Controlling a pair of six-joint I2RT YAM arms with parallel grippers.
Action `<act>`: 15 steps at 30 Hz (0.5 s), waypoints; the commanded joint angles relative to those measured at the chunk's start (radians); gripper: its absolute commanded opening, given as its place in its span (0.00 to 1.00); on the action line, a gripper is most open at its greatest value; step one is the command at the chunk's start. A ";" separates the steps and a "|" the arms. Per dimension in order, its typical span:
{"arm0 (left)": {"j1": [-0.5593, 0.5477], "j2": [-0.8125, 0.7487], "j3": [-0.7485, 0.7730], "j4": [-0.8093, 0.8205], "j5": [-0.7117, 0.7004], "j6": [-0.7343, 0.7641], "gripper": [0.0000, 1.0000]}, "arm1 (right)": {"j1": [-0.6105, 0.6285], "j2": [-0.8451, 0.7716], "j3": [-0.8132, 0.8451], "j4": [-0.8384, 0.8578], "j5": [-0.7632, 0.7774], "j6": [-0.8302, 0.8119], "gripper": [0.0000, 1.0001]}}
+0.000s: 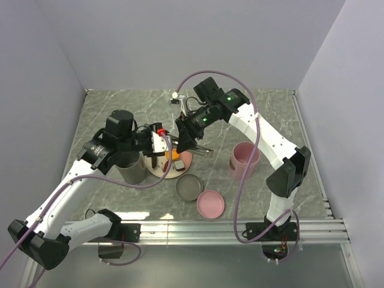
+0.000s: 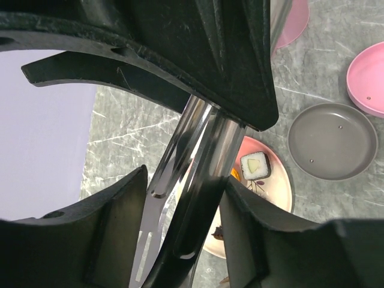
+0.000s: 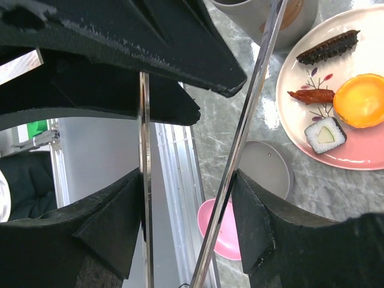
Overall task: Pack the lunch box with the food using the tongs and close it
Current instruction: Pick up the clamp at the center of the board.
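Note:
The tongs (image 2: 198, 150) are held between both grippers above the plate. My right gripper (image 3: 187, 177) is part open around the tongs (image 3: 249, 120), with one slim silver arm against each pad. My left gripper (image 2: 187, 180) is part open around them too, both arms lying between its pads. In the top view the left gripper (image 1: 161, 144) and right gripper (image 1: 183, 143) meet over the plate (image 1: 174, 171). The food lies on the plate (image 3: 360, 159): an orange round piece (image 3: 360, 99), a dark oblong (image 3: 329, 48), a reddish oblong (image 3: 312, 95) and a pale-and-dark square (image 3: 324, 135).
The lunch box's round tubs stand open: a grey one (image 1: 131, 169) left of the plate and a pink one (image 1: 245, 159) to its right. A grey lid (image 1: 189, 187) and a pink lid (image 1: 210, 204) lie near the front rail (image 1: 240, 227).

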 commanded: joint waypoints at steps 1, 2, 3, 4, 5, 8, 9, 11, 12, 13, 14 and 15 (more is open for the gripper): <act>-0.004 -0.009 0.036 0.039 0.000 -0.009 0.55 | 0.010 -0.025 0.029 0.004 -0.009 -0.007 0.64; -0.004 -0.009 0.036 0.037 -0.002 -0.011 0.54 | 0.011 -0.024 0.031 0.002 -0.006 -0.007 0.64; -0.004 -0.007 0.036 0.034 0.000 -0.009 0.53 | 0.010 -0.025 0.032 0.004 -0.006 -0.005 0.64; -0.004 -0.009 0.036 0.035 -0.002 -0.008 0.53 | 0.011 -0.024 0.032 0.002 -0.006 -0.005 0.64; -0.004 -0.009 0.035 0.037 -0.008 -0.012 0.52 | 0.010 -0.024 0.034 0.002 -0.006 -0.005 0.64; -0.004 -0.004 0.039 0.039 -0.011 -0.017 0.51 | 0.010 -0.024 0.037 0.002 -0.003 -0.008 0.64; -0.004 -0.004 0.039 0.039 -0.011 -0.019 0.50 | 0.010 -0.024 0.037 0.001 -0.003 -0.008 0.65; -0.004 -0.006 0.039 0.040 -0.014 -0.017 0.50 | 0.010 -0.024 0.039 -0.001 -0.002 -0.008 0.65; -0.004 -0.006 0.039 0.043 -0.019 -0.019 0.49 | 0.008 -0.024 0.039 -0.001 -0.003 -0.013 0.65; -0.004 -0.004 0.039 0.042 -0.019 -0.019 0.49 | 0.008 -0.024 0.039 -0.007 -0.005 -0.014 0.65; -0.004 -0.004 0.039 0.042 -0.020 -0.016 0.49 | 0.008 -0.025 0.039 -0.005 -0.005 -0.016 0.65; -0.004 -0.004 0.039 0.042 -0.020 -0.014 0.50 | 0.010 -0.025 0.037 -0.005 -0.003 -0.016 0.65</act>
